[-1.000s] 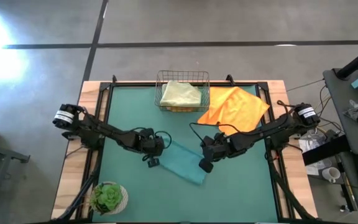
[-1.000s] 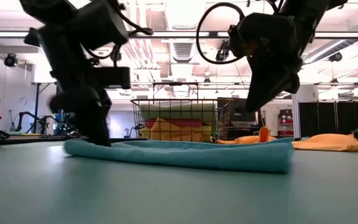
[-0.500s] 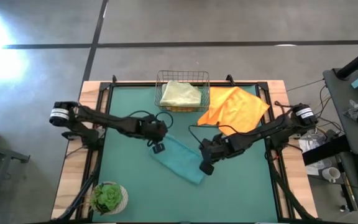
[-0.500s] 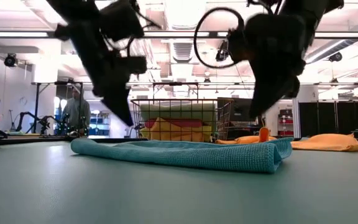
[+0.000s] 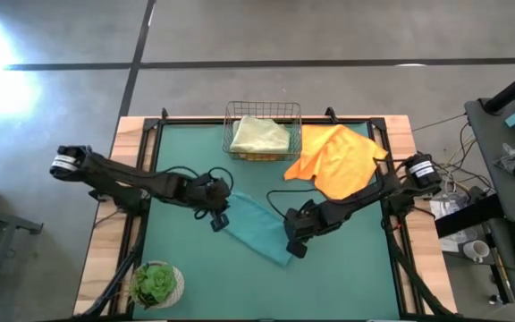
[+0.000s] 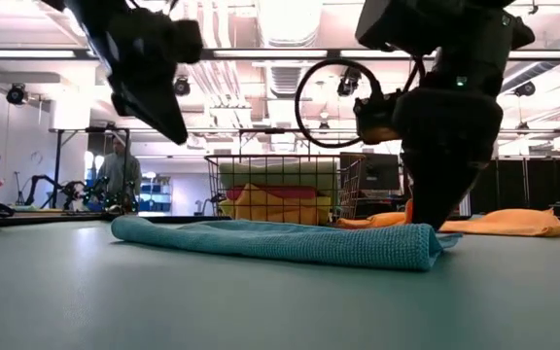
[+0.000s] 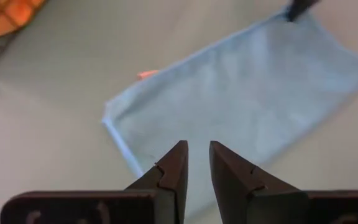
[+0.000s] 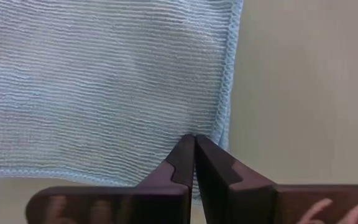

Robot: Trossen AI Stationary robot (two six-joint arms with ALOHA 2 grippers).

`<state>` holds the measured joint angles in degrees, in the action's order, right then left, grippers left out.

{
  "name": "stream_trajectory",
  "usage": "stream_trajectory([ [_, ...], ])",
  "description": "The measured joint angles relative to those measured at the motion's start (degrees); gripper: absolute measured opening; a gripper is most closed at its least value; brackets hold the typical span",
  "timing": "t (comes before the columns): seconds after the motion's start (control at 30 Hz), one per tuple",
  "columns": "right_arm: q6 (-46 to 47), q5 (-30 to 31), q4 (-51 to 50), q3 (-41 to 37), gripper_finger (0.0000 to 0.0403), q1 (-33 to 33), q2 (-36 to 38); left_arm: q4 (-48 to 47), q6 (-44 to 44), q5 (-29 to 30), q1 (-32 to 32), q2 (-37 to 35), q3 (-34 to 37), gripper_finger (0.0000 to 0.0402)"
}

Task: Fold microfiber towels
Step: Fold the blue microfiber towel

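Now right gripper (image 8: 194,146) closed, teal towel (image 5: 256,228) (folded)

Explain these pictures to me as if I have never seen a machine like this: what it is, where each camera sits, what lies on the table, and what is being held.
This is a robot with two dark arms working at a table, each ending in a two-finger gripper. One camera looks straight down, one looks across at table height, and one rides on each wrist.

On the green mat lies a folded teal towel. Behind it stands a wire basket with a pale green towel on top, and an orange towel lies spread beside it. A potted plant sits at the near left corner.

The left gripper hangs above one end of the teal towel, fingers slightly apart, holding nothing. The right gripper is shut, its tips at the towel's other end; whether it pinches the cloth is unclear.
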<state>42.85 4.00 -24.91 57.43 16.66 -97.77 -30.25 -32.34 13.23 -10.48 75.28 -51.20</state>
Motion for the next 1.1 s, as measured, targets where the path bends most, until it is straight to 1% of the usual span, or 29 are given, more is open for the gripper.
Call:
stream_trajectory([
  [0.07, -0.02, -0.79, 1.28, -0.01, 0.0008, 0.06, -0.85, 0.16, -1.49, -0.3, -1.89, -0.23, -0.1, 0.0051],
  [0.2, -1.01, -3.45, 8.42, 0.07, 0.0008, 0.31, -2.17, 1.69, -3.52, -3.54, -5.29, 0.17, 0.01, 0.0051],
  [0.3, -2.68, -6.47, 13.86, 0.02, 0.0008, 0.31, -3.01, 3.84, -4.87, -3.98, -7.56, 1.38, 0.31, 0.0051],
  [0.43, -2.98, -7.36, 14.32, -0.12, 0.0008, 0.29, -2.08, 9.6, -6.05, -4.13, -9.31, 4.25, 0.74, 0.0051],
  [0.57, -2.97, -7.53, 13.6, -0.04, 0.0008, 0.44, 1.1, 17.19, -6.38, -4.17, -9.99, 8.34, 0.54, 0.0051],
  [0.63, -2.91, -6.88, 11.96, 0.1, 0.0008, 0.42, 2.84, 22.9, -6.38, -4.48, -10.21, 10.53, 0.33, 0.0051],
  [0.77, -2.84, -3.22, 8.9, 0.2, 0.0008, 0.56, 7.04, 31.53, -6.31, -7.13, -10.55, 15.08, 0.31, 0.0051],
  [0.87, -2.82, -0.94, 6.12, 0.33, 0.0008, 0.62, 10.63, 33.65, -6.31, -7.19, -10.83, 18.2, 0.37, 0.0051],
  [1.1, -2.82, 3.7, 1.01, 0.33, 0.0008, 0.73, 17.32, 35.02, -6.3, -7.2, -12.03, 23.93, -0.67, 0.0051],
])
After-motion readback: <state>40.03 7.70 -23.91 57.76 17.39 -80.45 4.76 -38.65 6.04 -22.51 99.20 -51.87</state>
